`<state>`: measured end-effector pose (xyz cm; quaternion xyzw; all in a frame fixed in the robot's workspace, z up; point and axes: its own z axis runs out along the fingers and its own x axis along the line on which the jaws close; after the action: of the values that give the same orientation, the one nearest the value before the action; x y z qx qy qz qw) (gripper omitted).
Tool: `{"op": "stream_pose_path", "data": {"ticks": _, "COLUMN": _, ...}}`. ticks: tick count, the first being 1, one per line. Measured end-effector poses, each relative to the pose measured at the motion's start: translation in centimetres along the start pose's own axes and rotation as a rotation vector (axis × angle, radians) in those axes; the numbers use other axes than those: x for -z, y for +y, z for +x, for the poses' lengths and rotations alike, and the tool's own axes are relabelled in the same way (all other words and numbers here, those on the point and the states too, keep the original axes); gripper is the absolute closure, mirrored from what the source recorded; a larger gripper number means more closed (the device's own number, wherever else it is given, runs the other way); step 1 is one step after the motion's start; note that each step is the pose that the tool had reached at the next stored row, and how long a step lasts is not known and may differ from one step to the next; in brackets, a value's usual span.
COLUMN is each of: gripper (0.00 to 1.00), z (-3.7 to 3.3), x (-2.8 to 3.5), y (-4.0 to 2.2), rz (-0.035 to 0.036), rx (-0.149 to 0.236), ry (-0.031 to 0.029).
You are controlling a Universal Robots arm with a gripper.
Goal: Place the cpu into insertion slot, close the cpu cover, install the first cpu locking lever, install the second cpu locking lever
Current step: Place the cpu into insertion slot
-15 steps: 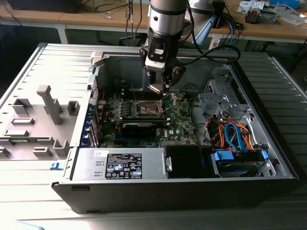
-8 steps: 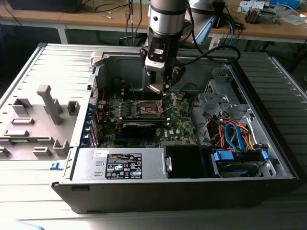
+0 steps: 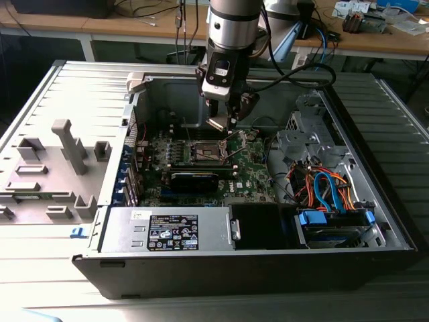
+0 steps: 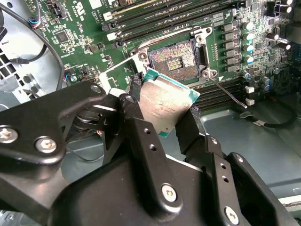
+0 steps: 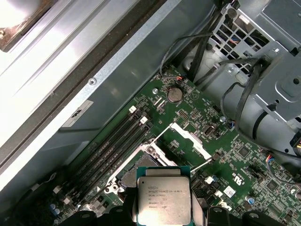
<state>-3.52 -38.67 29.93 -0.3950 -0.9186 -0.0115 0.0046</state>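
Arm: the Universal Robots arm (image 3: 231,27) reaches down from above into the open computer case (image 3: 234,272), which lies on its side.
Gripper: the gripper (image 3: 224,122) hangs over the green motherboard (image 3: 255,168), above the socket area and clear of the board.
Fingers: the black fingers (image 4: 188,129) pinch the cpu by two opposite edges, one on each side (both wrist views show the chip clamped between them).
Cpu: the cpu (image 4: 167,96) is held in the air, tilted, with its dull silver top facing the camera and a thin green edge around it. In the first wrist view the cpu (image 5: 163,200) sits in front of the socket and covers part of it. It is not in the slot.
Insertion slot: the insertion slot (image 4: 176,59) lies bare, its dark centre with the pin field uncovered, just beyond the chip's far edge. In the exterior view the slot (image 3: 204,153) is below the gripper.
Cpu cover: the cpu cover (image 4: 117,70) stands swung open at one side of the slot, a silvery plate raised off the board.
Locking lever: a thin wire lever (image 4: 228,93) sticks out from the slot's corner, unlatched.
Memory slots: long black memory slots (image 4: 155,19) run beside the socket.
Other parts: a grey power supply (image 3: 167,228) lies along the case's near wall; orange and blue cables (image 3: 322,184) bunch toward the exterior view's right.
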Motion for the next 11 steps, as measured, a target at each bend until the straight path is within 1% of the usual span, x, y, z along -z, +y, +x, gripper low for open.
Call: {"op": "stream_pose_path", "data": {"ticks": 11, "gripper": 0.45, "z": 0.00, "x": -0.01, "y": 0.00, "rz": -0.0002, "rx": -0.012, "ry": -0.0002}}
